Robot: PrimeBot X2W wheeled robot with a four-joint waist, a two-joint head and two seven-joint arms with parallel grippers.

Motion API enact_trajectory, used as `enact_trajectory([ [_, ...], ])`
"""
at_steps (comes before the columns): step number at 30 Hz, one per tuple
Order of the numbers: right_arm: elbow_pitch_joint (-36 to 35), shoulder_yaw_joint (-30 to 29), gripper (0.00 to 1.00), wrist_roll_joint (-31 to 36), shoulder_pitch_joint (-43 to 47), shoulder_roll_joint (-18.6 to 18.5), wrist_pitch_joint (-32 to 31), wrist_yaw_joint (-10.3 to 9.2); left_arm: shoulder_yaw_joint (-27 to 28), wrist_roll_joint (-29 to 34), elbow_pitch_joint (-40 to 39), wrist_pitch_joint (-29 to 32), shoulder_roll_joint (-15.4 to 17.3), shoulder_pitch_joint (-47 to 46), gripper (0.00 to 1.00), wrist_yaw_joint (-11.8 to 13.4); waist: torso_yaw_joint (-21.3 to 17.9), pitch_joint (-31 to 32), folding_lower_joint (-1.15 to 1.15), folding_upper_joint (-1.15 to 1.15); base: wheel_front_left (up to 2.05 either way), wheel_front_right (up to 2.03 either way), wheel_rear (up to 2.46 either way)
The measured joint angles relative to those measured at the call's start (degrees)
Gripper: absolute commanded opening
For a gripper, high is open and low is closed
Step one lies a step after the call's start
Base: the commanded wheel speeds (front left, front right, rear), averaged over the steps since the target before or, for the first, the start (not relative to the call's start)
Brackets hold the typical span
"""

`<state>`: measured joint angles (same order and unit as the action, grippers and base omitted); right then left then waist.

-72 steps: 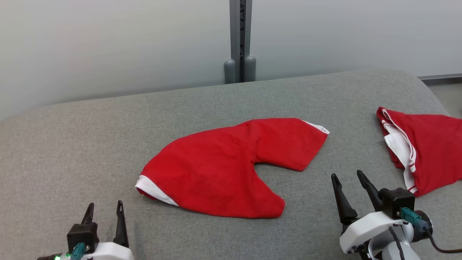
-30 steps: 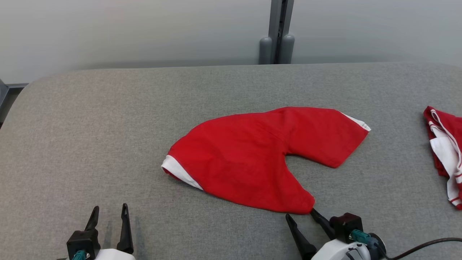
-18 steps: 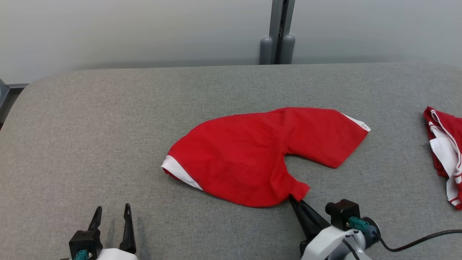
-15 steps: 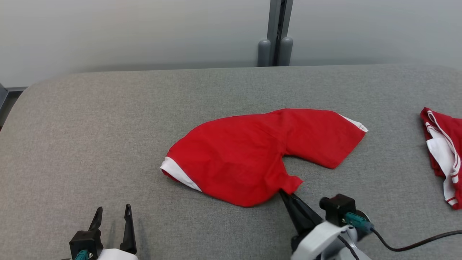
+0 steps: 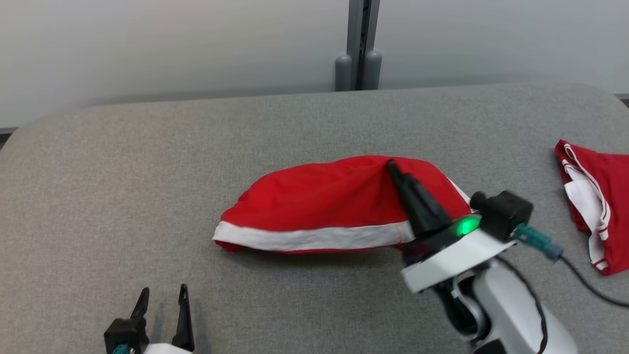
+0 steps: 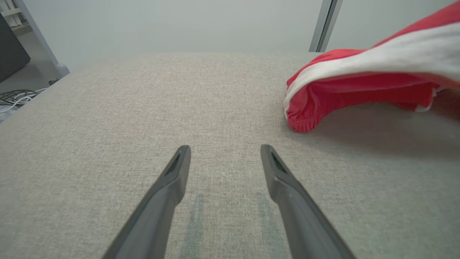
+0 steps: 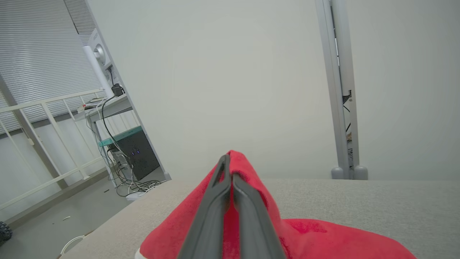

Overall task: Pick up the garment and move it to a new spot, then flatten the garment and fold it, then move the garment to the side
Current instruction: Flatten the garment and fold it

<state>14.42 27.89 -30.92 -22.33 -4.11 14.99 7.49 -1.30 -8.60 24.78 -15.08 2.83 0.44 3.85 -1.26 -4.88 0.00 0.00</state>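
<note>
While right gripper point(image 5: 390, 164) pinches garment point(image 5: 319, 201), rest drapes left of its fingers point(image 5: 417, 206), long axis sideways; left gripper point(image 5: 164, 289) spread, nearer free end.

The left half of the grey padded table point(image 5: 108, 162) lies open, from the left gripper point(image 5: 164, 288) to the far edge. In the middle the red garment point(image 5: 314, 201) bars the way, one end pinched and raised by the right gripper point(image 5: 391, 165), whose white arm point(image 5: 506, 305) crosses the near right. A second red-and-white garment point(image 5: 597, 196) lies at the right edge, a bare strip between the two.
</note>
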Motion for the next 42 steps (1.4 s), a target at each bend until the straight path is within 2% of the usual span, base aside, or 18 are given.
enact_trajectory([
  [4,7.1,-4.9,0.00,1.5,-3.1,-0.9,-0.6,0.00,-1.5,0.0,-0.2,0.0,0.0,-2.1,1.00,0.0,0.4,-2.2,0.00,0.00,0.00,0.00,0.00],
  [8,15.5,-7.3,0.00,5.5,-8.3,-2.3,-1.0,0.00,-3.4,0.1,-0.4,0.0,0.0,-4.6,1.00,-0.1,1.5,-5.1,0.00,0.00,0.00,0.00,0.00],
  [18,36.3,-15.7,0.00,14.9,-20.1,-5.4,-0.2,0.01,-8.8,0.0,-1.0,0.0,0.0,-10.9,1.00,0.1,6.5,-12.3,0.00,0.00,0.00,0.00,0.00],
  [24,40.9,-19.7,0.00,20.4,-22.7,-6.6,0.0,0.01,-10.3,-0.4,-1.7,0.0,0.0,-12.7,1.00,0.4,7.9,-14.4,0.00,0.00,0.00,0.00,0.00],
  [25,41.1,-20.1,0.08,20.9,-22.8,-6.6,0.0,0.01,-10.3,-0.4,-1.8,0.0,0.0,-12.9,1.00,0.5,7.8,-14.4,0.00,0.00,0.00,0.00,0.00],
  [26,41.2,-20.6,0.08,21.1,-22.7,-6.4,0.0,0.01,-10.4,-0.4,-1.8,0.0,0.0,-13.0,1.00,0.5,7.6,-14.3,0.00,0.00,0.00,0.00,0.00],
  [27,41.1,-21.2,0.95,21.3,-22.6,-6.1,0.0,0.01,-10.4,-0.4,-1.8,0.0,0.0,-13.0,1.00,0.6,7.4,-14.2,0.00,0.00,0.00,0.00,0.00],
  [28,40.9,-21.7,1.00,21.4,-22.4,-5.8,0.0,0.01,-10.4,-0.4,-1.8,0.0,0.0,-13.0,1.00,0.6,7.1,-13.9,0.00,0.00,0.00,0.00,0.00],
  [36,31.9,-26.4,1.00,24.4,-15.0,-3.8,0.0,0.01,-9.1,-0.3,-1.4,0.0,-0.1,-11.9,1.00,0.7,4.3,-10.6,0.00,0.00,0.00,0.00,0.00],
  [42,24.7,-27.3,1.00,25.3,-7.0,-1.1,0.0,0.01,-7.4,-0.1,-1.2,0.0,0.0,-9.8,1.00,0.8,1.6,-7.1,0.00,0.00,0.00,0.00,0.00],
])
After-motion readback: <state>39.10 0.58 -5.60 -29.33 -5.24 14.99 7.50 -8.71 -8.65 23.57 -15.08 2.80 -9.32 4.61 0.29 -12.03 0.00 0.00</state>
